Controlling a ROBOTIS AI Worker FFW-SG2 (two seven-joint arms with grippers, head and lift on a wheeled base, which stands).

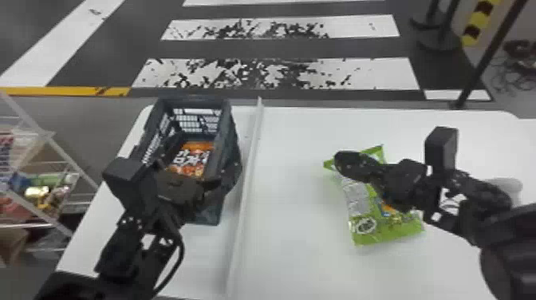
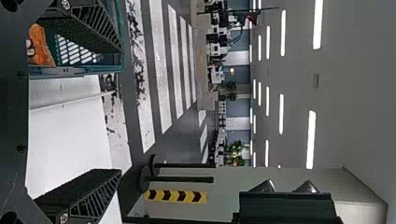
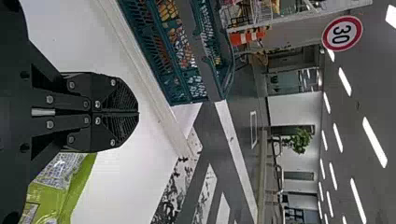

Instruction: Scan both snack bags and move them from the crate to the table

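My left gripper (image 1: 199,161) stands over the near part of the dark crate (image 1: 225,131), above an orange snack bag (image 1: 195,153) lying inside. The left wrist view has this gripper (image 2: 88,111) open, fingers wide apart, with the orange bag (image 2: 41,46) beyond one of them. On the white table right of the divider rests a green snack bag (image 1: 371,235). My right gripper (image 1: 343,160) is above its far end, hiding part of it. In the right wrist view the right gripper (image 3: 138,112) is shut with nothing held, and the green bag (image 3: 70,186) lies beside it.
A raised white divider strip (image 1: 249,167) runs along the table (image 1: 295,255) just right of the crate. A pale rounded object (image 1: 508,185) is partly behind the right arm. Left of the table stands a wire shelf (image 1: 60,167) with goods.
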